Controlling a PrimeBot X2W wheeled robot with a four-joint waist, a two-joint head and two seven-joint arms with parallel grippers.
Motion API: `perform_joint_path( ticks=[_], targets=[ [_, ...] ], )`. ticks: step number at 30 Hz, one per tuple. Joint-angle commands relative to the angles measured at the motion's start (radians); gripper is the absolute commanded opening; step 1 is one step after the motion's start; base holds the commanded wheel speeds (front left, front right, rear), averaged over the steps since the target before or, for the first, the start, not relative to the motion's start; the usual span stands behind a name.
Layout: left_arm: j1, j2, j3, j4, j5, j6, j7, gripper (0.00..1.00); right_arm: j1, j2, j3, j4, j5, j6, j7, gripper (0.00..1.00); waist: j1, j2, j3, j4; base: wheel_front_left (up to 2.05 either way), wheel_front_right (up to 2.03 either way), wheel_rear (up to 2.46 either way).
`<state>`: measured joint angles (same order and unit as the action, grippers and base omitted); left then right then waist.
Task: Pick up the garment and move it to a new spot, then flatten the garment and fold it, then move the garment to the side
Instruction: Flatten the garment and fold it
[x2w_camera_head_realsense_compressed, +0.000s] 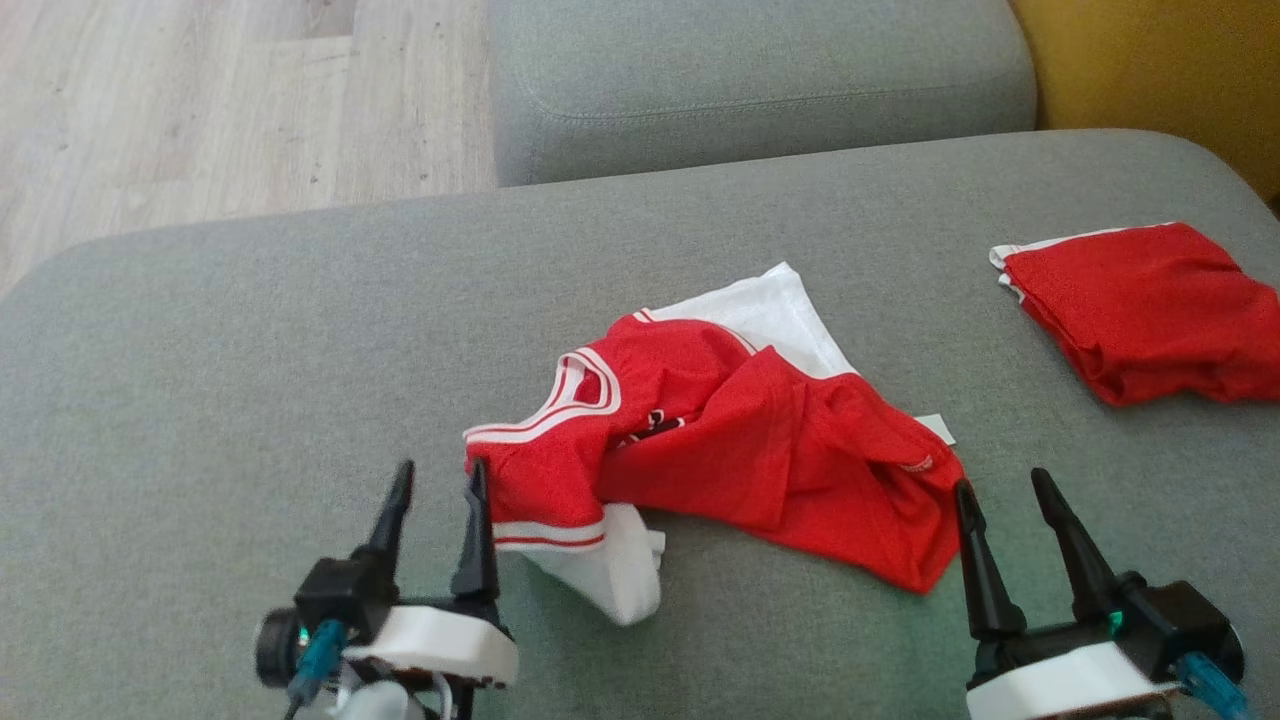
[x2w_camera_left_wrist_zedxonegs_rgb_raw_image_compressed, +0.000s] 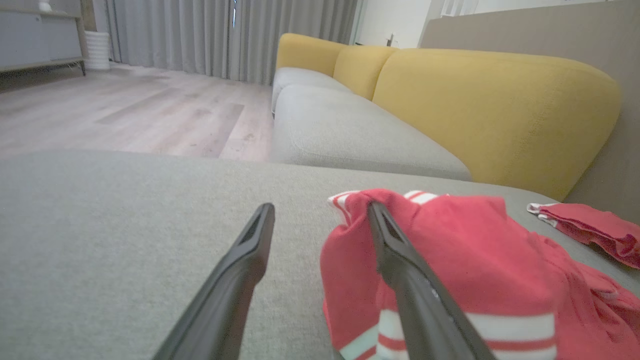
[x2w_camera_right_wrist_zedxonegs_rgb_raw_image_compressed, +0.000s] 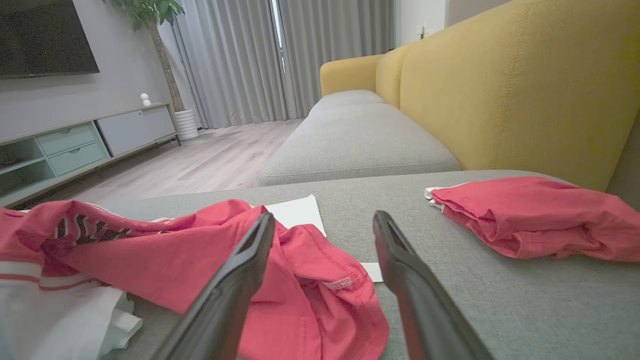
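Nothing can be read: dark lettering (x2w_camera_right_wrist_zedxonegs_rgb_raw_image_compressed: 85, 229) on the red garment (x2w_camera_head_realsense_compressed: 760, 450) is crumpled, its hem label (x2w_camera_right_wrist_zedxonegs_rgb_raw_image_compressed: 340, 283) blurred.

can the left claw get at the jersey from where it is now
Probably yes. The left claw is open and low over the sofa, with one finger right at the jersey's striped edge. Nothing lies between them.

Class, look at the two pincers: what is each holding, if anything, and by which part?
Nothing is held. The left pincer and right pincer both stand open at the edges of the crumpled red shirt, with no cloth clamped.
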<state>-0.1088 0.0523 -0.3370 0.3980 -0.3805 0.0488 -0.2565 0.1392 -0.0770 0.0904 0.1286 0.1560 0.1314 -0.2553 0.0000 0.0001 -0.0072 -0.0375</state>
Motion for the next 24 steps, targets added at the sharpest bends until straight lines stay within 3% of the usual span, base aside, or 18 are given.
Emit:
perform_joint_path(
  ticks=[1,6,13,20,22,24],
  targets=[
    [-0.005,0.001,0.055,-0.07,0.038,0.023,-0.005,1.0,-0.016,-0.012,0.026,-0.036,-0.001,-0.001,-0.006,1.0,0.0,-0.0001,-0.002,0.001,0.0,0.0,0.0],
    [0.097,-0.001,0.024,-0.172,0.105,0.029,-0.005,1.0,-0.009,-0.013,0.028,-0.035,0.0,-0.001,-0.006,1.0,0.0,-0.0001,-0.005,-0.002,0.0,0.0,0.0],
    [0.167,-0.002,-0.119,-0.071,0.047,-0.001,-0.005,1.0,-0.005,-0.021,0.028,-0.041,0.006,-0.001,-0.006,1.0,0.0,-0.0001,0.005,-0.006,0.0,0.0,0.0],
    [0.101,-0.002,-0.101,-0.042,-0.014,0.049,-0.005,1.0,-0.01,-0.027,0.036,-0.046,0.012,-0.001,-0.006,1.0,0.0,-0.0001,0.024,-0.008,0.0,0.0,0.0],
    [0.076,-0.002,-0.085,-0.043,-0.034,0.013,-0.005,1.0,-0.014,-0.029,0.039,-0.048,0.015,-0.001,-0.006,1.0,0.0,-0.0001,0.03,-0.01,0.0,0.0,0.0],
    [0.05,0.003,-0.09,-0.028,-0.045,-0.065,-0.005,1.0,-0.019,-0.032,0.043,-0.051,0.021,-0.001,-0.006,1.0,0.0,-0.0001,0.037,-0.012,0.0,0.0,0.0]
  ],
)
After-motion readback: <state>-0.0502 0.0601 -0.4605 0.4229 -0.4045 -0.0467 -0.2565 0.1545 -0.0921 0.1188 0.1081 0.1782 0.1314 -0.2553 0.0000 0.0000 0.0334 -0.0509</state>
